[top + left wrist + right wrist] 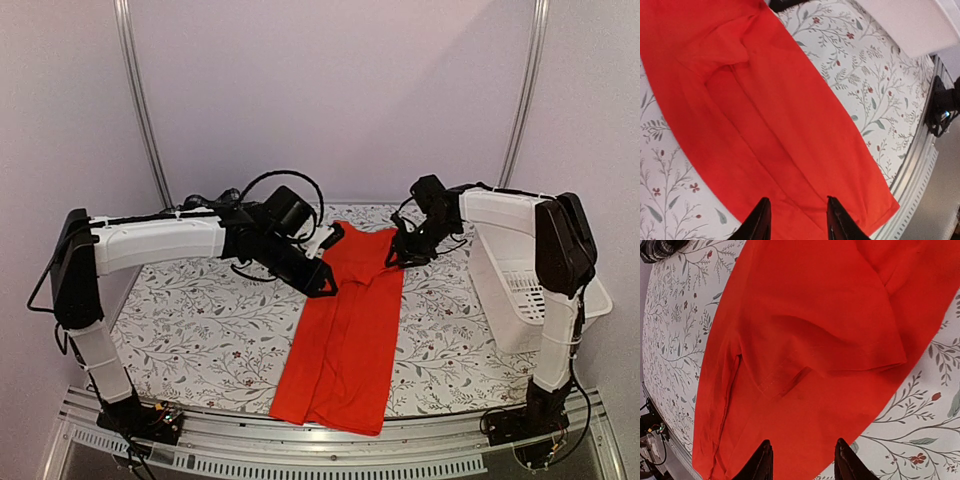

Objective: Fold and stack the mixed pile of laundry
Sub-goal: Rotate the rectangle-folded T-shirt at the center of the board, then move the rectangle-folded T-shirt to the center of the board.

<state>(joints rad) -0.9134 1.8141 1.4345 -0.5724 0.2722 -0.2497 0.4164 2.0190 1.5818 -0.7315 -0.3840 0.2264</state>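
- Red and plain, the shirt point(340, 330) is soft matte cloth lying flat as a long narrow strip with its sides folded inward.
- Shallow creases run along its length. The right wrist view shows a folded-in sleeve with a stitched hem.
- Its long axis runs from the far middle of the table to the near edge, slanting a little leftward as it comes near. The near end reaches the front edge of the cover point(200, 320).
- The sleeve end points toward the arm bases and lies between the two grippers.
- The cover is pale fabric printed with grey-green sprigs and small red flowers.
- The plaid garment point(657, 249) is black-and-white check. Only a bunched corner shows, on the cover and apart from the shirt.
- The basket point(525, 290) is white plastic with slotted walls and stands at the table's right side beside the right arm.
- The left gripper point(797, 222) has black tapered fingers spread apart over the shirt, gripping nothing.
- The right gripper point(802, 462) is likewise spread over the red cloth, and I cannot tell whether its tips touch it.
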